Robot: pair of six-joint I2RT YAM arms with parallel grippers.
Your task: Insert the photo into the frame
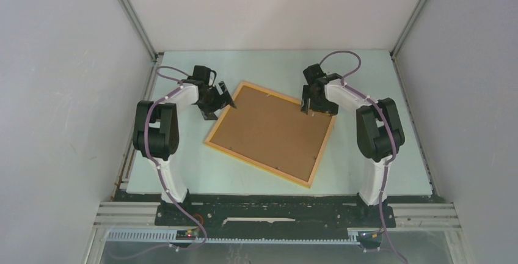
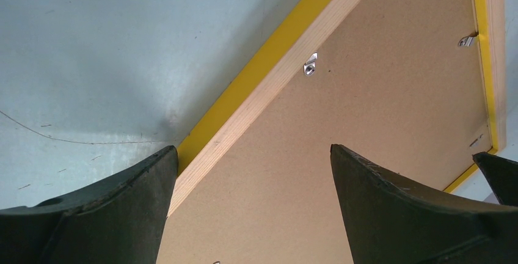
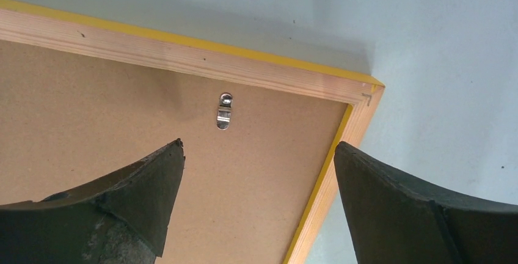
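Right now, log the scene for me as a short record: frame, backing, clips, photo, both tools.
frame: orange-yellow wood, lying back side up on the table, turned at an angle
backing sheet: brown fibreboard, seated inside the frame
clips: small metal tabs on the backing sheet near the rails
photo: not visible in any view
left tool: open, over the frame's far-left rail
right tool: open, near the frame's right corner

The frame (image 1: 256, 164) lies flat and back-up on the table (image 1: 379, 166), turned so its corners point roughly toward the table's edges. Its thin rails are pale raw wood (image 3: 183, 53) on the back with yellow outer sides (image 2: 244, 90). A brown backing (image 1: 272, 132) fills the opening, and small metal tabs (image 3: 225, 110) sit on the backing near the rails.
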